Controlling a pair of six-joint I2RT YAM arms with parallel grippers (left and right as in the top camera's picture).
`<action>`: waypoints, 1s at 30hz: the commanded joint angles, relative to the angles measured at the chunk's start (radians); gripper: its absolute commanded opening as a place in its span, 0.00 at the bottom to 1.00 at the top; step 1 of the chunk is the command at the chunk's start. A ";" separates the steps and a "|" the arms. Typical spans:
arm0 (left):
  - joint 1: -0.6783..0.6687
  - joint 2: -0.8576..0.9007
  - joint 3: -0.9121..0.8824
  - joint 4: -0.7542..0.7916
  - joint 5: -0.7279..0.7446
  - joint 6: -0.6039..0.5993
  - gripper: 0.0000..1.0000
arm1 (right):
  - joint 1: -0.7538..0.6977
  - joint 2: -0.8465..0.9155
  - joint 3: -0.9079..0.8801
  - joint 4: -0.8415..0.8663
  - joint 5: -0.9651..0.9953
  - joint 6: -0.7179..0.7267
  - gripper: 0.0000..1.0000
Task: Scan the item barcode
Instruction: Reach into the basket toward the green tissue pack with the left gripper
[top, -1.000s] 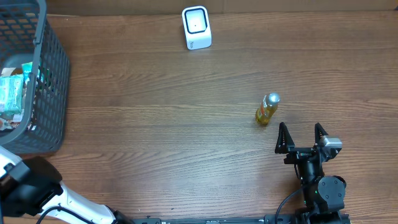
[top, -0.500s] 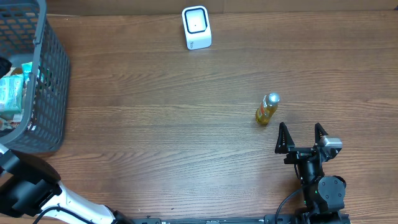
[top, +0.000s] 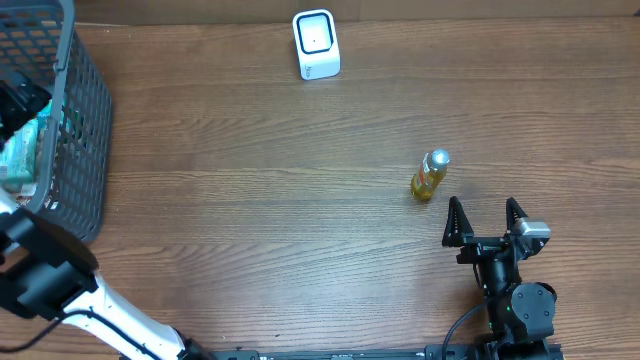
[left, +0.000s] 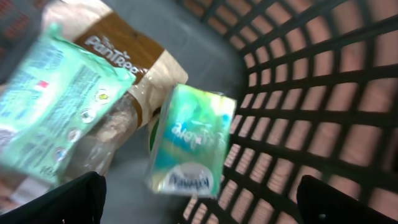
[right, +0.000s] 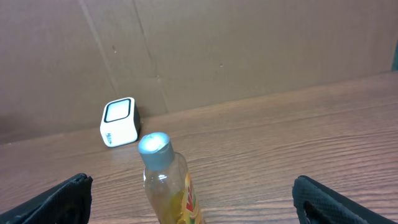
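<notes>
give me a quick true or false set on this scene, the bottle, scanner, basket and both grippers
1. The bottle stands upright on the table, outside the basket. True.
2. The right gripper is shut on the bottle. False: it is open, just short of the bottle, and holds nothing.
3. The left gripper is open, over the inside of the basket. True.
4. The scanner lies in the basket. False: it stands on the table at the far edge.
5. The basket is empty. False: it holds packets, among them a green pack.
</notes>
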 joint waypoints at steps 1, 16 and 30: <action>-0.013 0.042 -0.003 0.017 -0.016 -0.004 0.99 | -0.002 -0.011 -0.011 0.005 -0.002 -0.005 1.00; -0.045 0.115 -0.004 0.042 -0.019 0.020 1.00 | -0.002 -0.011 -0.011 0.005 -0.002 -0.005 1.00; -0.093 0.184 -0.004 0.041 -0.134 0.039 1.00 | -0.002 -0.011 -0.011 0.005 -0.002 -0.005 1.00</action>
